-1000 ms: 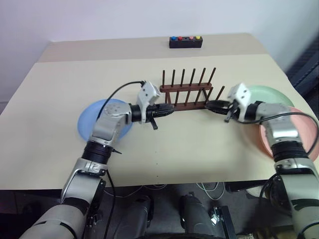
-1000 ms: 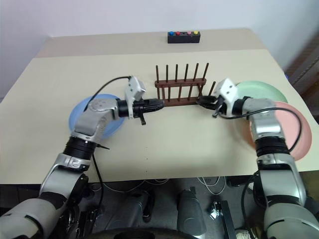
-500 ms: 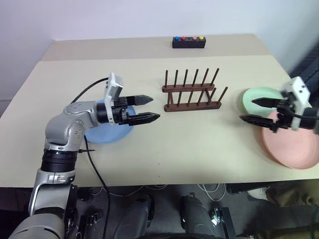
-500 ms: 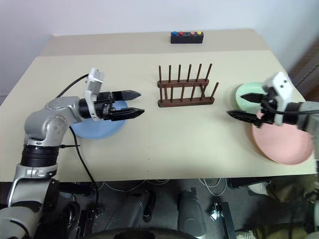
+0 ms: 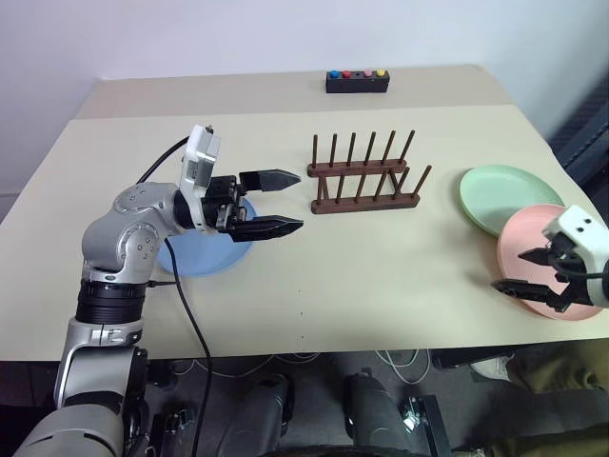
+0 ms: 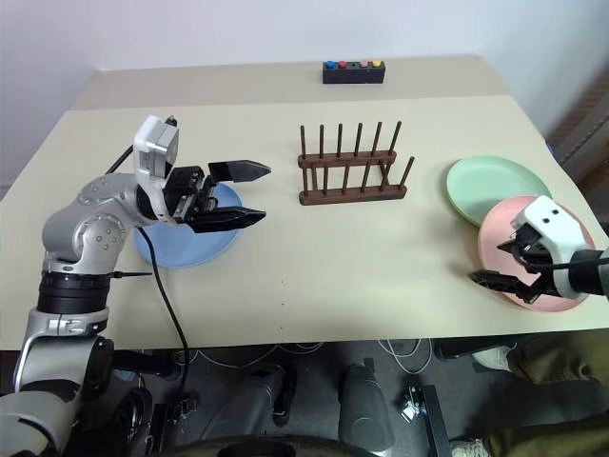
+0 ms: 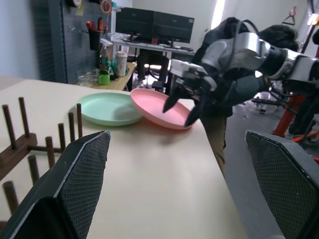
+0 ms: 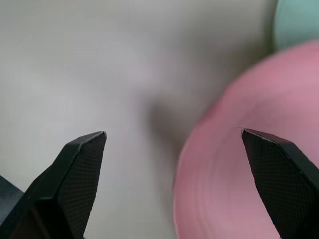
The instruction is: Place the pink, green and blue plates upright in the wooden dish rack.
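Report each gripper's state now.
Left gripper: open, empty, above the blue plate.
Right gripper: open, empty, over the pink plate.

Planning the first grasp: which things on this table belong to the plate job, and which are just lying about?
Job: wooden dish rack; blue plate; green plate; pink plate; left gripper and right gripper, both open.
Lying about: black button box.
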Tool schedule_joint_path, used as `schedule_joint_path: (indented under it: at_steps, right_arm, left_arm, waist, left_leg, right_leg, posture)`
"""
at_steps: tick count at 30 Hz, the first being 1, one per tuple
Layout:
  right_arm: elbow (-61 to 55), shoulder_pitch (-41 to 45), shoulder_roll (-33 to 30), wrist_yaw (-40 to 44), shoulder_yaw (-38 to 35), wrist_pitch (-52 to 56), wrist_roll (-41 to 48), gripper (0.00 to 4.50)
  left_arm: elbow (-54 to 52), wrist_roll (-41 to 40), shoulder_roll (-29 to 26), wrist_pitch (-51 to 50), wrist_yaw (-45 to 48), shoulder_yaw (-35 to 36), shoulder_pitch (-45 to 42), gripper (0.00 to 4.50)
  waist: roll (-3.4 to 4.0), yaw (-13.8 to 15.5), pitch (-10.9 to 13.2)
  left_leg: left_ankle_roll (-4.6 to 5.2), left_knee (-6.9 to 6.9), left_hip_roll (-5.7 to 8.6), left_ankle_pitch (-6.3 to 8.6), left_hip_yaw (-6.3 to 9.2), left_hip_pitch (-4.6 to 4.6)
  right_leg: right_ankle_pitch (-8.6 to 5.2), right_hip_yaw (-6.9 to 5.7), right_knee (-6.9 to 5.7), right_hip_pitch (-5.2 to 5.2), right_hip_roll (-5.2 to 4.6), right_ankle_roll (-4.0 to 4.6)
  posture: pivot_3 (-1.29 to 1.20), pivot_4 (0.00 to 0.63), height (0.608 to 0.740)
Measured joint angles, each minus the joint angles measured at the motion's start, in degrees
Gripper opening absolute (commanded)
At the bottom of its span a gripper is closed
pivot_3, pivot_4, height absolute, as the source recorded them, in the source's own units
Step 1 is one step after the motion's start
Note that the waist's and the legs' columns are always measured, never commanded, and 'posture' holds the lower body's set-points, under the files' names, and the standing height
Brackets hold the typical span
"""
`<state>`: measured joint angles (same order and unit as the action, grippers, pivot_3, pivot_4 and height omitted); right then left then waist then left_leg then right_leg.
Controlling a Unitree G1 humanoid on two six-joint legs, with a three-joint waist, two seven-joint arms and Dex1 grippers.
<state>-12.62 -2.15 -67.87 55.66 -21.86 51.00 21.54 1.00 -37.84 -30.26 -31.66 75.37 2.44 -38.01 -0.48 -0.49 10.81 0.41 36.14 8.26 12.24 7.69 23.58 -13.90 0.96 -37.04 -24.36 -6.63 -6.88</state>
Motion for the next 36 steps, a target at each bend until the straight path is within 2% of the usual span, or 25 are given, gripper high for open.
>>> schedule_joint_path:
  at_steps: [8, 9, 11, 18, 19, 31, 35, 36]
  right_arm:
    - [-6.44, -3.54, 2.68, -6.89, 0.32, 1.33, -2.51, 4.43]
    - [-6.41, -4.32, 2.81, -7.41, 0.43, 1.3, -2.91, 4.2]
    - [-6.28, -4.54, 3.5, -8.14, 0.95, 1.39, -3.25, 3.61]
    - [-5.71, -2.61, 3.82, -9.38, 3.22, 1.09, -3.6, 0.19]
    - [-5.65, -2.61, 3.65, -9.61, 3.63, 1.0, -4.28, 0.08]
    - [-6.58, 1.48, 1.4, -8.23, 4.3, 3.4, -4.31, 0.08]
    - [-6.3, 4.95, -0.97, -6.17, 2.47, 3.65, -3.02, 0.08]
    - [-5.5, 8.39, -0.53, -5.98, 1.99, 3.65, -1.91, 0.08]
  left_arm:
    - [3.51, 2.06, 1.3, 3.0, 0.0, -1.67, -3.38, 4.45]
    - [3.51, 2.11, 1.29, 3.48, 0.2, -1.66, -3.65, 4.48]
    - [3.51, 2.09, 1.29, 3.5, 0.86, -1.66, -3.63, 4.5]
    - [2.59, 1.36, -1.13, 3.44, 4.35, -1.67, -0.97, 4.5]
    - [2.59, 1.35, -1.14, 3.48, 4.36, -1.66, -0.96, 4.5]
    - [1.69, 1.05, -1.0, 3.71, 3.2, -1.6, -0.95, 4.5]
    - [1.69, 1.05, -0.88, 3.94, 3.08, -1.56, -0.93, 4.5]
    - [1.75, 1.05, -0.81, 4.04, 3.0, -1.48, -0.89, 4.5]
  waist:
    - [-0.04, 0.4, 0.02]
    - [-0.03, 0.47, 0.02]
    - [-0.04, 0.45, 0.02]
    - [-0.04, 0.24, 0.02]
    - [-0.05, 0.26, 0.02]
    - [-0.06, 0.79, 0.02]
    - [-0.05, 0.97, 0.02]
    - [-0.06, 0.82, 0.03]
  left_leg:
    - [0.03, 0.0, 0.01, 0.02, 0.0, 0.03]
    - [0.04, 0.0, 0.0, 0.02, 0.0, 0.03]
    - [0.04, 0.0, 0.0, 0.02, 0.0, 0.02]
    - [0.04, 0.0, 0.0, 0.02, 0.0, 0.02]
    - [0.04, 0.01, 0.0, 0.02, 0.0, 0.02]
    - [0.06, -0.01, 0.0, 0.04, -0.01, 0.02]
    - [0.08, -0.01, 0.0, 0.05, -0.03, 0.02]
    - [0.08, 0.0, -0.02, 0.05, -0.04, 0.02]
  right_leg:
    - [0.0, -0.01, 0.06, 0.0, 0.01, -0.01]
    - [0.0, -0.01, 0.06, 0.0, 0.01, -0.01]
    - [0.0, -0.01, 0.05, 0.0, 0.02, -0.01]
    - [0.0, -0.01, 0.06, 0.01, 0.02, -0.01]
    - [0.0, -0.01, 0.07, 0.02, 0.02, -0.01]
    - [-0.01, -0.01, 0.1, 0.02, 0.02, -0.02]
    - [-0.01, -0.01, 0.12, 0.02, 0.02, -0.02]
    - [-0.01, -0.01, 0.13, 0.02, 0.03, -0.02]
  posture:
    - [0.0, 0.15, 0.74]
    - [0.0, 0.15, 0.74]
    - [0.0, 0.15, 0.74]
    - [0.0, 0.15, 0.74]
    - [0.0, 0.15, 0.74]
    - [0.0, 0.15, 0.74]
    - [0.0, 0.15, 0.74]
    - [0.0, 0.15, 0.74]
